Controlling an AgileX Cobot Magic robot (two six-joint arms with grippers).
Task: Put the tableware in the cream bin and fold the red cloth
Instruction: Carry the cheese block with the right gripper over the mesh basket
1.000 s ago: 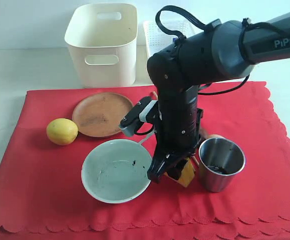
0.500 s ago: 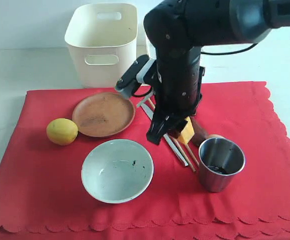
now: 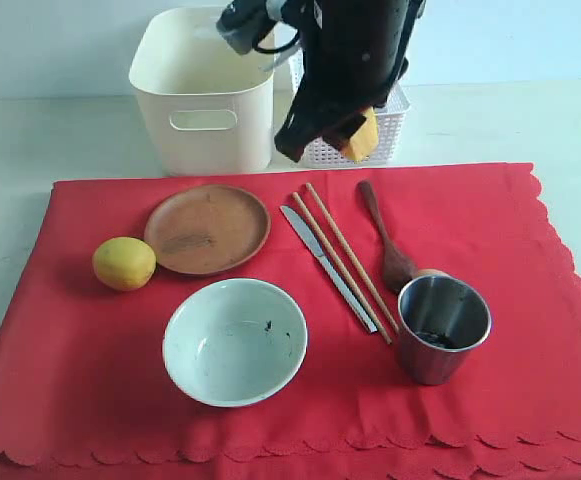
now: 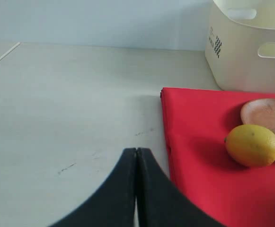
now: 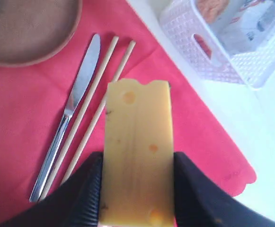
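Note:
The red cloth [image 3: 530, 300] covers the table. On it lie the brown plate [image 3: 207, 228], the pale bowl [image 3: 235, 341], the steel cup [image 3: 443, 327], the knife [image 3: 328, 267], the chopsticks [image 3: 345, 255] and the dark spoon [image 3: 385, 240]. The cream bin [image 3: 205, 90] stands behind the cloth. My right gripper [image 5: 137, 158] hangs high by the bin and the basket, shut on a yellow cheese block [image 3: 358, 138]; knife [image 5: 71, 113] and chopsticks [image 5: 97, 101] lie below it. My left gripper [image 4: 137, 150] is shut on nothing, over bare table left of the cloth [image 4: 199, 156].
A yellow lemon [image 3: 124, 263] sits left of the plate. A white lattice basket [image 3: 385, 130] stands right of the bin, with a milk carton [image 5: 255, 19] inside. Something small and orange [image 3: 430, 272] peeks out behind the cup.
My right arm has lifted the cheese block from between bowl and cup and carried it up and back toward the basket. Knife, chopsticks and spoon are now uncovered.

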